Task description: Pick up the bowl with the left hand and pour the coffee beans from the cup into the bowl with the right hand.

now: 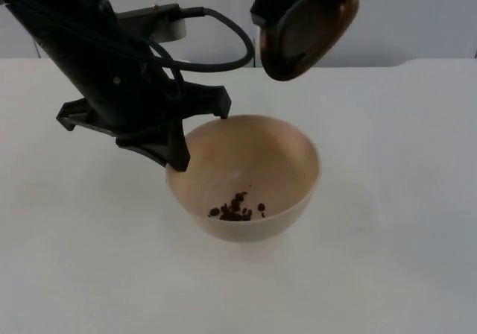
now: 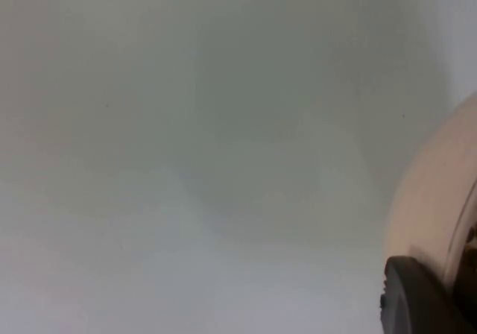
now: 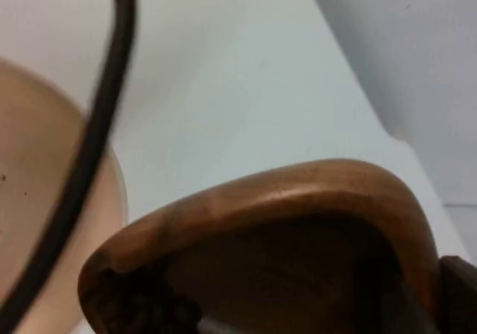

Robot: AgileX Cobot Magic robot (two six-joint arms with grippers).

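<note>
Right gripper (image 1: 287,17), clenched on the tilted cup (image 1: 309,32), sits above and behind the bowl (image 1: 246,177), whose rim the left gripper (image 1: 190,136) grasps.

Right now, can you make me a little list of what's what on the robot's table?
bowl: beige bowl, its rim gripped by the left hand
beans: a small dark pile of coffee beans in the bowl's bottom
cup: brown wooden cup, tipped over, above and behind the bowl, held by the right hand
table: white table
</note>
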